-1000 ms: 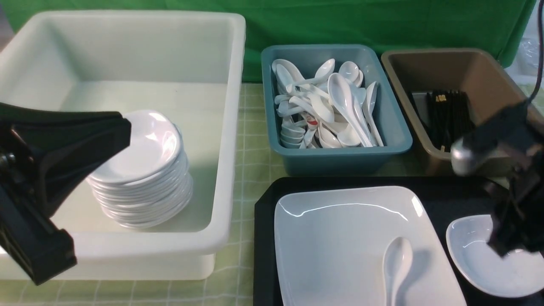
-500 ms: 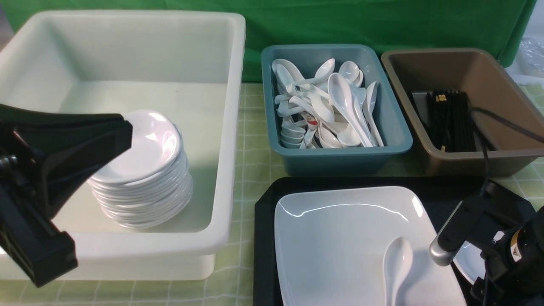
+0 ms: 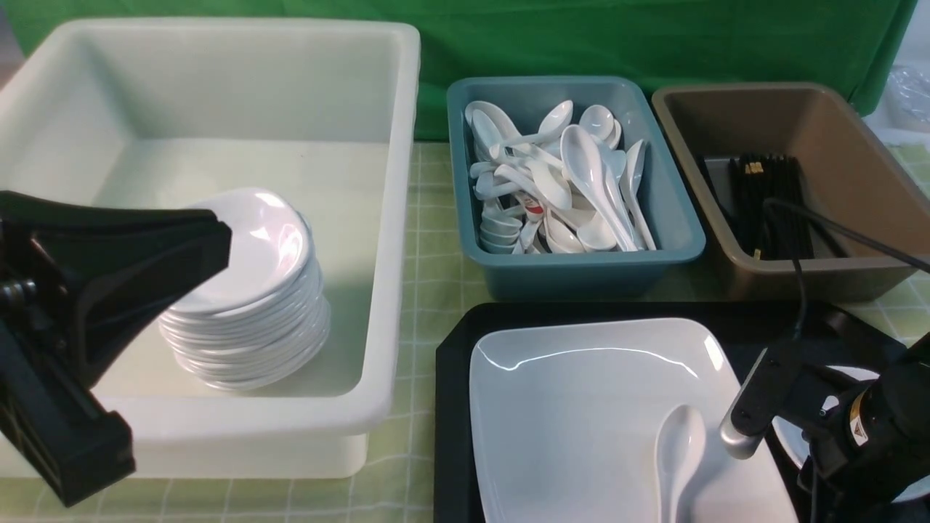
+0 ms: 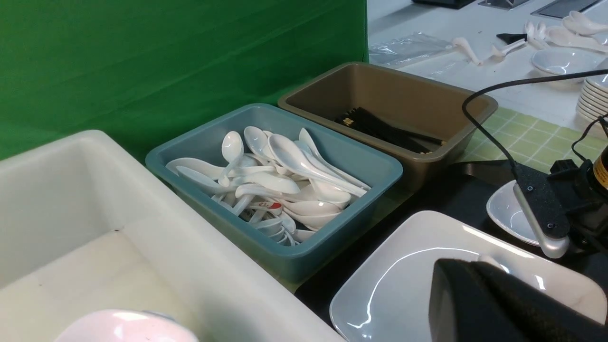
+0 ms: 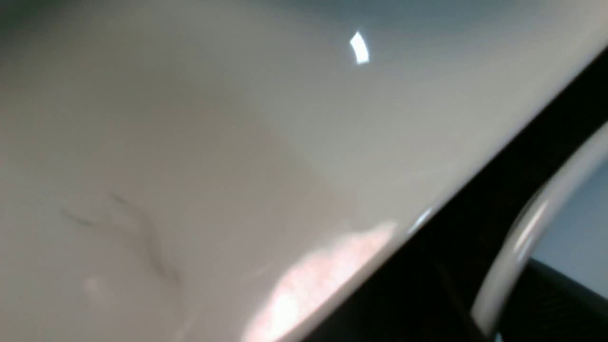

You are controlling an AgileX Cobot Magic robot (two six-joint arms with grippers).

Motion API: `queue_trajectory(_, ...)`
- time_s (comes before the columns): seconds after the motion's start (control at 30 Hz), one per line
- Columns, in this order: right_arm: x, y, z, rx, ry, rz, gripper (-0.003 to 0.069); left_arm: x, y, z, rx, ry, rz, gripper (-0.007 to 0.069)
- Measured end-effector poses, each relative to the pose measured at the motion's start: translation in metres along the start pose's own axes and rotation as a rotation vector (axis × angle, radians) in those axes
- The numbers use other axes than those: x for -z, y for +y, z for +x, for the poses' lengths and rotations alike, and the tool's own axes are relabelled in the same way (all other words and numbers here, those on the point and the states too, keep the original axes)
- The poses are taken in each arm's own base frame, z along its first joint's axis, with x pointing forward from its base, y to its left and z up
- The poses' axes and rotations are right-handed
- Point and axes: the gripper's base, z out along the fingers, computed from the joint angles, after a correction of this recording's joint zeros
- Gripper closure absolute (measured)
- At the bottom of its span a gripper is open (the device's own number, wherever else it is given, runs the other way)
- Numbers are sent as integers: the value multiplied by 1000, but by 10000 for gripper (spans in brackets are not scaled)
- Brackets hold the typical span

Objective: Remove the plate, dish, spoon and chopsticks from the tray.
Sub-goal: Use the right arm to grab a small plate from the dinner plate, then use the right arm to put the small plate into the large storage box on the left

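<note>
The black tray (image 3: 454, 407) lies at the front right. The large white plate (image 3: 581, 407) rests on it, and the white spoon (image 3: 679, 443) lies on the plate. The small dish (image 3: 861, 374) sits on the tray right of the plate, mostly hidden by my right arm. My right gripper (image 3: 846, 465) is low at the dish. The right wrist view shows the plate (image 5: 190, 142), the tray (image 5: 451, 247) and the dish rim (image 5: 532, 237) close up and blurred, and its jaws do not show clearly. My left gripper (image 3: 218, 232) looks shut and empty, above the white tub. No chopsticks show on the tray.
The white tub (image 3: 392, 218) at left holds a stack of small dishes (image 3: 247, 290). A teal bin (image 3: 574, 272) of spoons and a brown bin (image 3: 821, 280) with black chopsticks (image 3: 770, 196) stand behind the tray. A black cable (image 3: 799, 240) arcs over the brown bin.
My right arm has dropped from in front of the brown bin down to the dish at the tray's right, then shifted slightly left. My left gripper has barely moved.
</note>
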Motion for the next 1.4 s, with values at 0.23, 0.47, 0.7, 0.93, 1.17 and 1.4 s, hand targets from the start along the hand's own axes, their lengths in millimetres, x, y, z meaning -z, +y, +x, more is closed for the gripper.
queue_trajectory(0.23,35,-11,-5,-126,-36,35,568,0,0,1,0,7,3,615)
queue_trajectory(0.47,161,1,-35,-216,-320,64,598,3,0,0,-27,51,-2,615)
queue_trajectory(0.7,253,69,-112,178,-755,43,598,35,6,-6,11,91,-111,615)
queue_trajectory(0.93,233,144,-227,556,-874,123,598,93,9,10,66,97,-260,615)
queue_trajectory(1.17,177,169,-300,707,-814,233,596,116,5,22,91,106,-281,615)
queue_trajectory(1.4,162,174,-318,731,-806,261,409,117,2,23,114,105,-252,615)
